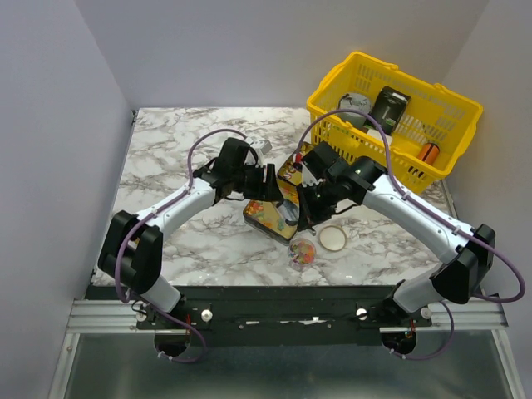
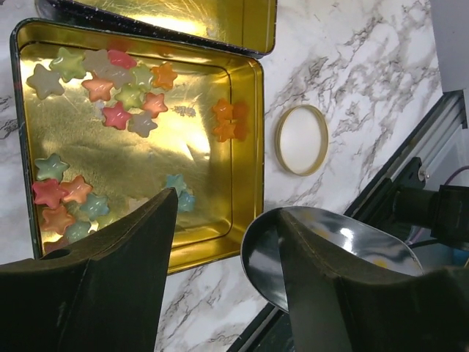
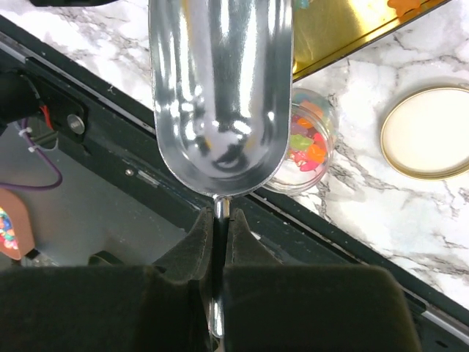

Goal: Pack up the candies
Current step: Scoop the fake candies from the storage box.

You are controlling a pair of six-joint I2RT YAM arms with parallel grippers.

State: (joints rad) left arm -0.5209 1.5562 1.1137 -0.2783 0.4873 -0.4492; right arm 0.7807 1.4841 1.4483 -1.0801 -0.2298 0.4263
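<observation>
Scoop (image 3: 220, 88) handle pinched in my right tool (image 3: 220, 220), left tool (image 2: 227, 209) spread and empty over the tin (image 2: 245, 183), whose candies (image 2: 121, 92) lie upper left; more fill the jar (image 3: 331, 117), so I should dip the empty bowl level and tip slowly.

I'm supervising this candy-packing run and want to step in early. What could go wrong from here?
1. The right gripper pinches the scoop only by its thin handle, so the bowl might twist or slip once loaded.
2. The open jar sits near the table's front edge, right by the scoop, and a bump could tip it.
3. The left gripper hangs open over the tin close to the scoop, so they might collide.
</observation>
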